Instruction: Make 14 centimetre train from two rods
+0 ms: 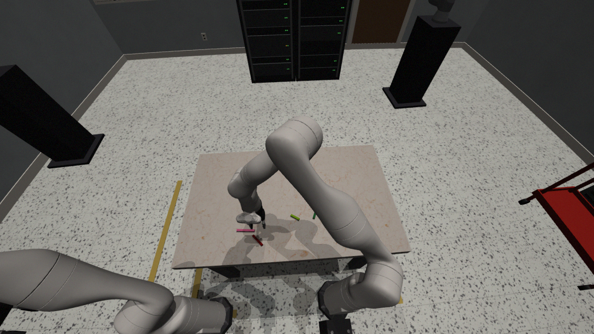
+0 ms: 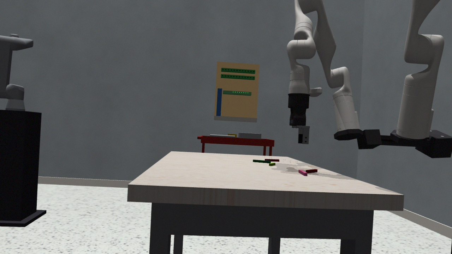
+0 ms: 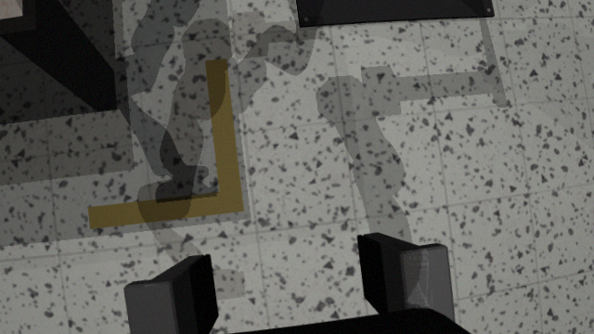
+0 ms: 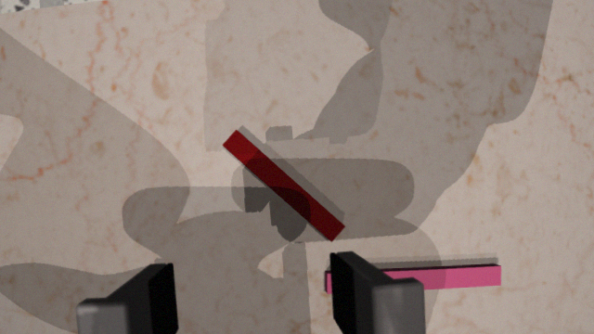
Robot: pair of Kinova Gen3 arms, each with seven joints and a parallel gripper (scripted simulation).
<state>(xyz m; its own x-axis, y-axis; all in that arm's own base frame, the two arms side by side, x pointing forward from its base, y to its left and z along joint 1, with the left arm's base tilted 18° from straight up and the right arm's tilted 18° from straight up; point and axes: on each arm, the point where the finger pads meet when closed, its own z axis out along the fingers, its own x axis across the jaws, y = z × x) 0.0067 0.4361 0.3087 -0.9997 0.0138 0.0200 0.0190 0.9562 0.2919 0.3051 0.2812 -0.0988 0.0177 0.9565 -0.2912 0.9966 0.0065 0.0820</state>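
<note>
A: Where's the pink rod [image 1: 245, 230] [image 2: 302, 172] [image 4: 464, 277]?

B: Flat on the table [image 1: 352, 166] [image 2: 259, 199] [image 4: 534, 186], a red rod [image 1: 257, 240] [image 2: 311, 170] [image 4: 283, 186] slanting just beside one end of it, apart. The right gripper [image 1: 257, 227] [image 2: 303, 143] [image 4: 253, 291] hangs above and near the pink rod, fingers wide, nothing between them.

A: What could spoil things?

B: Closing askew, I'd say. The pink rod and its red neighbour lie at different angles, so a poor wrist turn could twist either one. A low sideways sweep could knock the neighbour.

A: And the sum?

B: Pink with the lime rod [image 1: 294, 217] [image 2: 272, 164], well apart from it, would make fourteen. So would two reds, if the far dark-red rod [image 2: 274, 160] beyond the lime one matches. Mixing those pairs would miss the length.

A: The green rod [image 1: 314, 215] [image 2: 261, 161]?

B: Past the lime one, seen from pink. Leave it out.

A: Surfaces?

B: Slim, straight, square-edged rods, matt-looking. The tabletop is pale with rusty veins. Smooth sides might slip if pinched near an end.

A: The left gripper [image 3: 287, 276]?

B: Well away from the pink rod, over speckled floor, fingers wide and holding nothing.
</note>
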